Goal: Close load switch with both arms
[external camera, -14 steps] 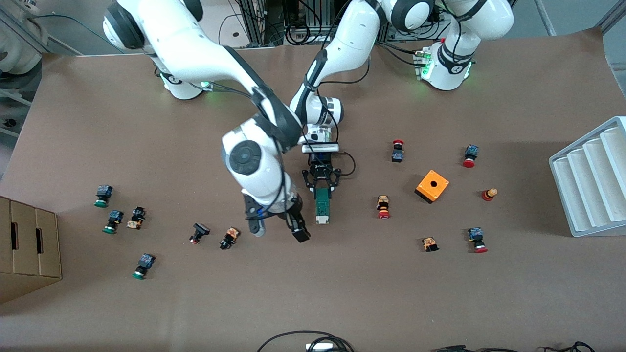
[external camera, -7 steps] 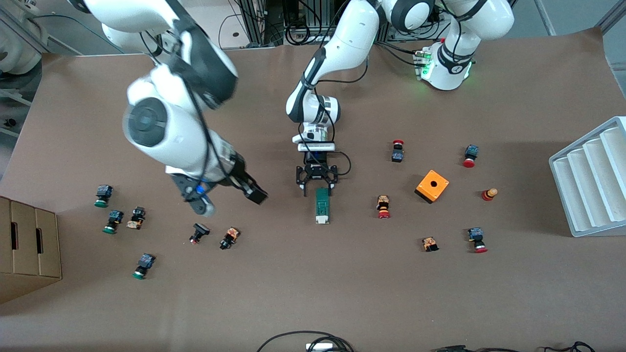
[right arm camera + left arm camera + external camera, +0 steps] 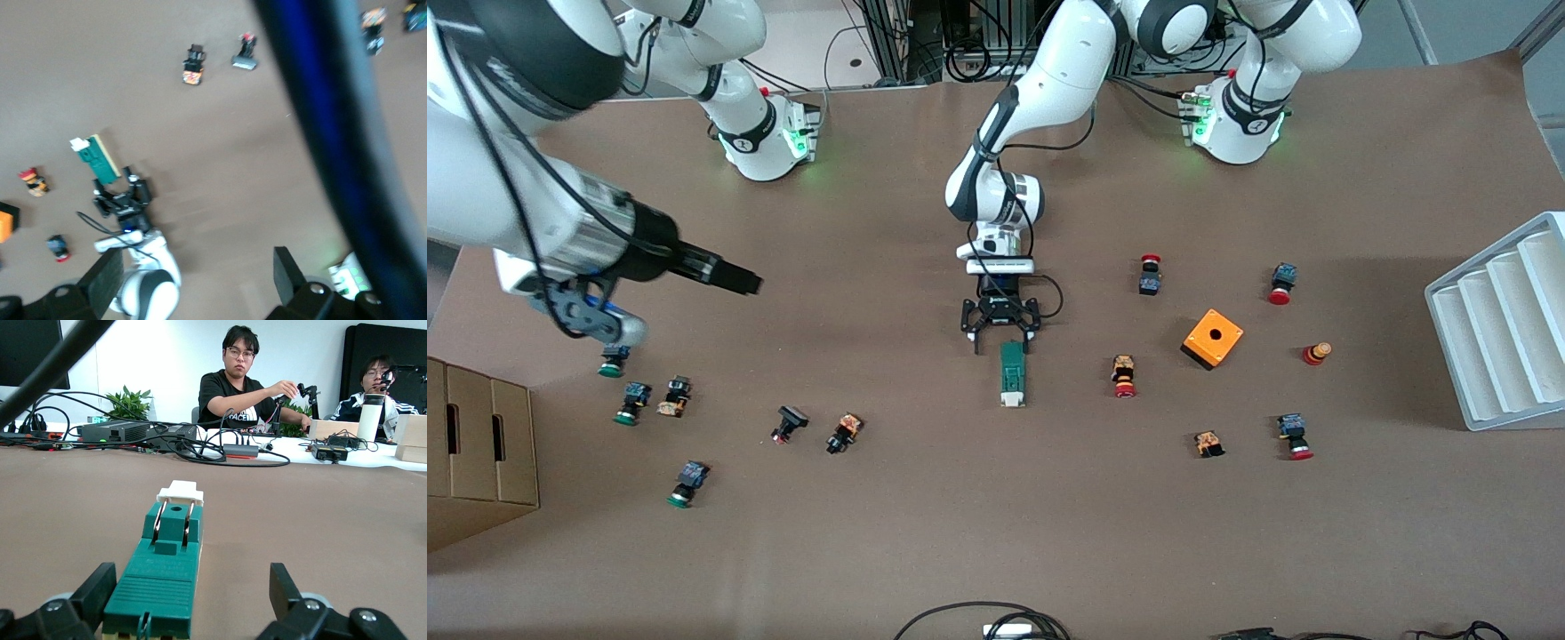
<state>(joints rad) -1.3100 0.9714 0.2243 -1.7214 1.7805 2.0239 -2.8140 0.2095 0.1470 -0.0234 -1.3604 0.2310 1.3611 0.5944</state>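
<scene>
The narrow dark-green rectangular load switch (image 3: pixel 1011 374) lies flat near the middle of the brown paper-covered desk (image 3: pixel 996 533), its small white sliding piece (image 3: pixel 1011 401) at the end toward the front camera. The left gripper (image 3: pixel 1000 336) sits low at the switch's 12 o'clock end, its black fingers (image 3: pixel 100 587) released and spread to either side of the green body without clasping it, as the left wrist view shows. The right gripper (image 3: pixel 729 277) hangs high over the desk toward the right arm's end, at about 10 o'clock from the switch and well apart from it, its jaws also spread with nothing between them. An orange plastic cube with a round hole (image 3: pixel 1213 338) sits at about 3 o'clock from the switch, with small red-capped push buttons (image 3: pixel 1124 377) around it. Judging by this layout, the closing work on the switch looks done and the release step is in hand: neither arm grips anything. The next move likely calls for the left gripper to lift straight away from the block without nudging it, clearing the fingers before any sideways travel.
</scene>
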